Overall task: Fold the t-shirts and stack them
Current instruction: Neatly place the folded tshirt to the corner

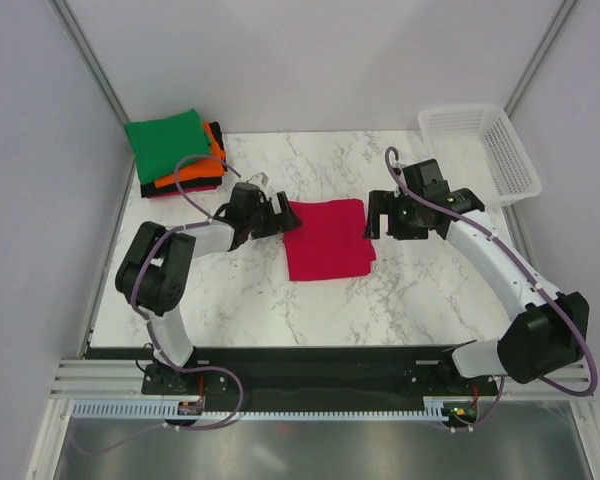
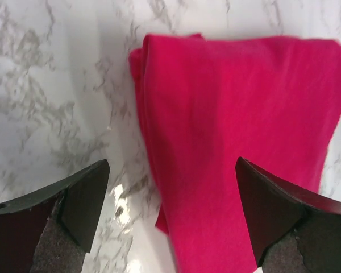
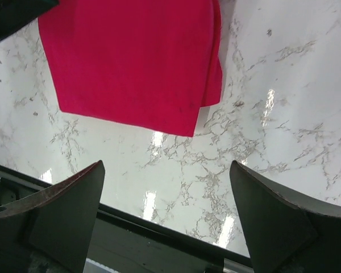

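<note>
Crimson-pink short-sleeved cloth t-shirt [image 1: 327,238] lies folded into a rough rectangle mid white marble-pattern tabletop [image 1: 310,310]. Left claw [image 2: 171,170] is spread wide and empty over the shirt's left folded edge. Right claw [image 3: 166,168] is also wide and empty, just beside the right edge. The stack of folded green, orange and black tees [image 1: 175,150] sits far left; the white plastic lattice basket [image 1: 480,150] is far right. The step looks like gripping the folded shirt to carry it to the stack. To do it well: pinch through all layers at each edge, lift both sides level so the fold doesn't open, then land it square on the green top.
</note>
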Robot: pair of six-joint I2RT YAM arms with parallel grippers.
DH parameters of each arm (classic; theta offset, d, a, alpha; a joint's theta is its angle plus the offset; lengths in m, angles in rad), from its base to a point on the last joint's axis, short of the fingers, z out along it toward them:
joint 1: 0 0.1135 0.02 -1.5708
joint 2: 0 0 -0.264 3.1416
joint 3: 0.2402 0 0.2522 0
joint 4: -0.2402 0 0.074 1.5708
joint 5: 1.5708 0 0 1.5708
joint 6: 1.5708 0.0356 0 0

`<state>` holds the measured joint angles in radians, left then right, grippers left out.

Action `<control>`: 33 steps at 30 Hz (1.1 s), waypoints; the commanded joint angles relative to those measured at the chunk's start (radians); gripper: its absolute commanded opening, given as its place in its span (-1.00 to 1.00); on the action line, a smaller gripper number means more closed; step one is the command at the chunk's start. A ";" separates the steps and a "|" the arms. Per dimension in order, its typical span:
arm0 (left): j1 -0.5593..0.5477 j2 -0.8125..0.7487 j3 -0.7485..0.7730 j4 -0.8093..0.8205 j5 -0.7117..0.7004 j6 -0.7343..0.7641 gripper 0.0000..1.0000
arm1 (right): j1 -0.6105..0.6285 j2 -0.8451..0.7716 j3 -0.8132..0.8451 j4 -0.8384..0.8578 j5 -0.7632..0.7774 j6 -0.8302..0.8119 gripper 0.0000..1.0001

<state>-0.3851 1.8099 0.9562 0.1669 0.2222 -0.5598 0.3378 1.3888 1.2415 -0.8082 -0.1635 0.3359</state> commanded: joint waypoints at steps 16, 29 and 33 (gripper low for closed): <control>-0.012 0.292 0.018 0.430 0.241 -0.339 -0.08 | 0.001 -0.128 -0.152 0.087 -0.087 -0.018 0.96; 0.077 0.069 0.255 -0.120 0.184 -0.059 -0.96 | 0.001 -0.278 -0.185 0.093 -0.128 0.009 0.96; 0.150 0.019 0.370 -0.289 0.181 0.052 -0.96 | 0.001 -0.316 -0.192 0.106 -0.152 0.017 0.96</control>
<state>-0.2951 1.9236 1.2369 0.0662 0.4320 -0.6636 0.3382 1.1107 1.0588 -0.7422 -0.2794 0.3424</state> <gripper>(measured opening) 0.058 0.982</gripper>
